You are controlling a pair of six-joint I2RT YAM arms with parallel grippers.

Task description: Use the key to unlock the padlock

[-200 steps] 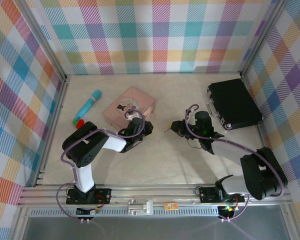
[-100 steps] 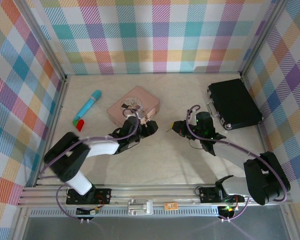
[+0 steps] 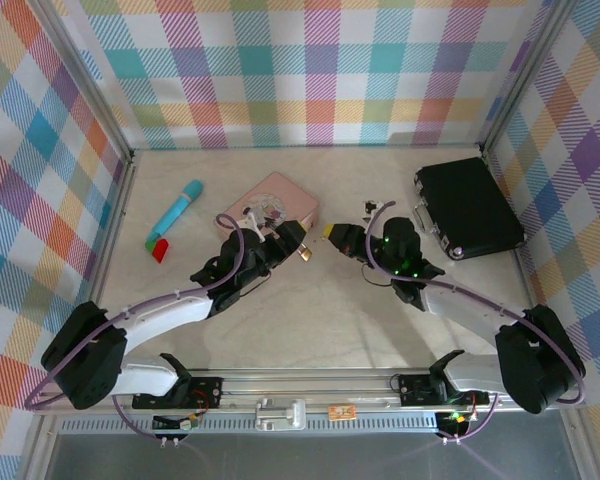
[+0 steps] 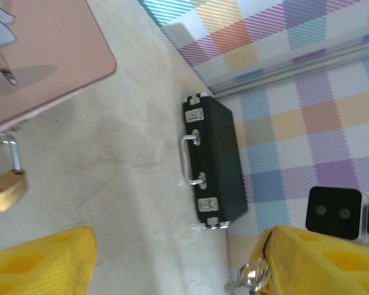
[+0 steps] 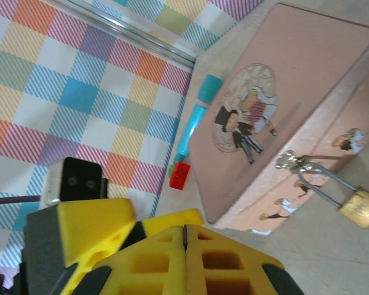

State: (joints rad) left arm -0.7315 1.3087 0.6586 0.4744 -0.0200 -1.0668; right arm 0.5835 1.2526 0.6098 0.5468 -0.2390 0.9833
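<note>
The small brass padlock (image 5: 360, 209) hangs by its thin shackle from the clasp of the pink picture tin (image 5: 283, 92). It also hangs at the tin's edge in the left wrist view, padlock (image 4: 6, 187) under tin (image 4: 43, 55). My right gripper (image 5: 184, 230) is shut on the key, a dark sliver in the seam between its pads. The key (image 4: 249, 276) with its silver ring pokes out of that yellow gripper in the left wrist view. My left gripper (image 4: 181, 261) is open, nothing between its fingers, the padlock off to its left. From above, both grippers, left (image 3: 292, 241) and right (image 3: 336, 233), meet beside the tin (image 3: 270, 205).
A black case (image 3: 468, 207) with metal latches lies at the back right, near the plaid wall. A turquoise tube (image 3: 177, 213) and a small red block (image 3: 159, 250) lie left of the tin. The two grippers are nearly touching.
The left arm has stretched forward. The right gripper has moved up and left toward the tin's corner.
</note>
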